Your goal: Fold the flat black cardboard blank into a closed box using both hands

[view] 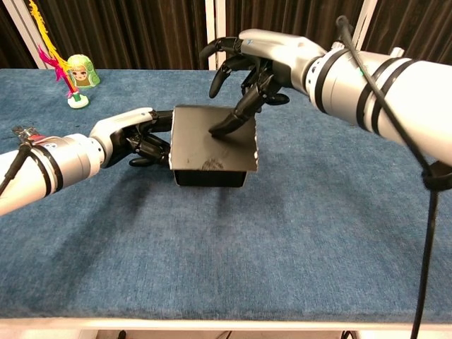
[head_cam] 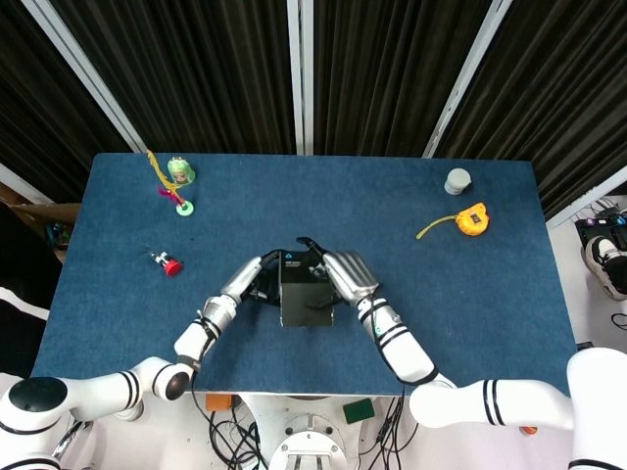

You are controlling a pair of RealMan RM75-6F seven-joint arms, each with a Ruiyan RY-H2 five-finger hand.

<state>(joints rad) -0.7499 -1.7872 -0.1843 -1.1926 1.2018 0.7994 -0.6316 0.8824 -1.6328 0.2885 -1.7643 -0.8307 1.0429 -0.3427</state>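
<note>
The black cardboard box (head_cam: 306,294) (view: 212,143) stands in the middle of the blue table with its lid folded down flat on top. My left hand (head_cam: 259,284) (view: 141,138) grips the box's left wall, fingers curled against it. From above and the right, my right hand (head_cam: 345,277) (view: 258,67) reaches over the box with its fingers spread. One fingertip presses on the lid near the middle. The inside of the box is hidden.
A small doll with a feathered stick (head_cam: 178,176) (view: 80,73) stands at the back left. A little red object (head_cam: 171,264) lies left of the box. A yellow tape measure (head_cam: 472,217) and a grey cylinder (head_cam: 458,180) sit at the back right.
</note>
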